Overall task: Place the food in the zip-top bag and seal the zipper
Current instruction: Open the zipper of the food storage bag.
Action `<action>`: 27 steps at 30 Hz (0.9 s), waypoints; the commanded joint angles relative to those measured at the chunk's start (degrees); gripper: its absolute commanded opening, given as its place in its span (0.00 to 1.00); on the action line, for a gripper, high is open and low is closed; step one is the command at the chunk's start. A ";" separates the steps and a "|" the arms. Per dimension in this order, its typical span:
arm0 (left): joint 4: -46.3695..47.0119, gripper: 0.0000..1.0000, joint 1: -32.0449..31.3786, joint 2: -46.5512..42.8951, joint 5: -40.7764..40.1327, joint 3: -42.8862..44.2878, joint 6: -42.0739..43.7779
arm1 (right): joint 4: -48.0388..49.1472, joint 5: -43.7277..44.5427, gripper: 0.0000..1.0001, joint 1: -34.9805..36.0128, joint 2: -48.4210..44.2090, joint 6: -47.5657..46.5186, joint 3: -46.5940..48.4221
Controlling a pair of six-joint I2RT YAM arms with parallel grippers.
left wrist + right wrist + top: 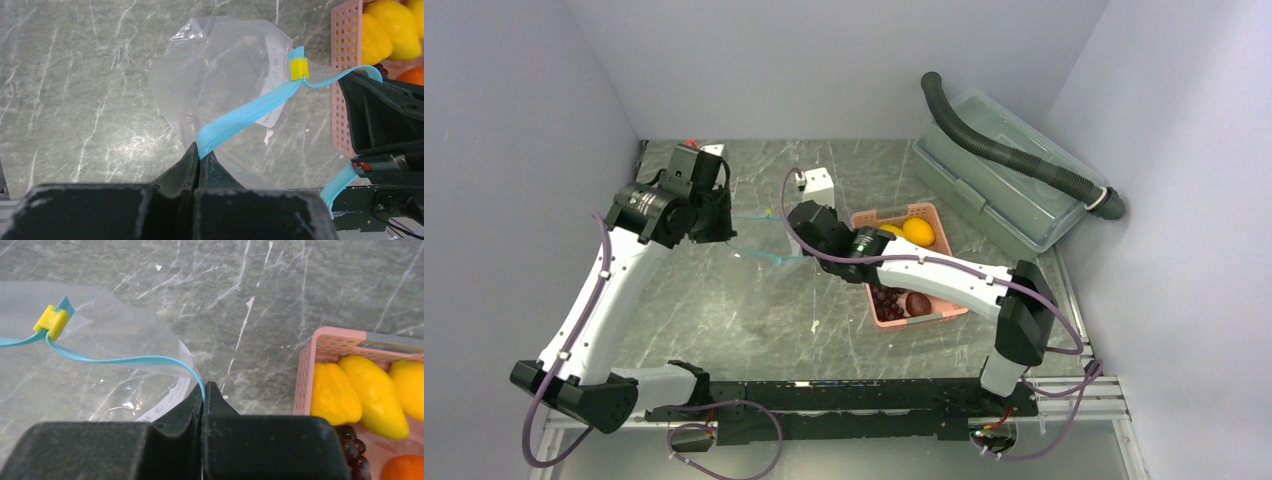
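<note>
Inside plain pale-grey walls (824, 60): grey-green marbled table (754, 310). Clear lidded storage box (1014, 205) at far-right corner. Pink slotted basket (894, 212) right of centre, yellow toy fruits (375, 395) inside. Clear zip-top bag (220, 65) mid-table, left of basket. Left gripper (199, 155) and right gripper (204, 392) both clamped tight on blue-teal zipper strip (245, 115), yellow slider (299, 68) between them.

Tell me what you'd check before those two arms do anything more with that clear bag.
1. Left gripper clamped on the zipper strip: ok.
2. Right gripper clamped on the strip's other lip: ok.
3. Yellow slider parked at the strip's far end, lips parted: ok.
4. Clear bag empty, ready for filling: ok.
5. Food waiting in the pink basket: ok.
6. Mouth wide enough for the fruit: cannot tell.
</note>
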 commanded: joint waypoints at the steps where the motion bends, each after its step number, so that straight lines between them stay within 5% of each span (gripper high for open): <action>1: 0.78 0.00 -0.02 1.13 -3.66 1.87 2.78 | 3.04 -4.45 0.00 -1.85 -2.78 3.39 -3.43; 27: 5.14 0.00 -2.82 10.13 -14.46 5.71 8.59 | 12.61 -14.56 0.00 -7.81 -0.32 10.26 -14.20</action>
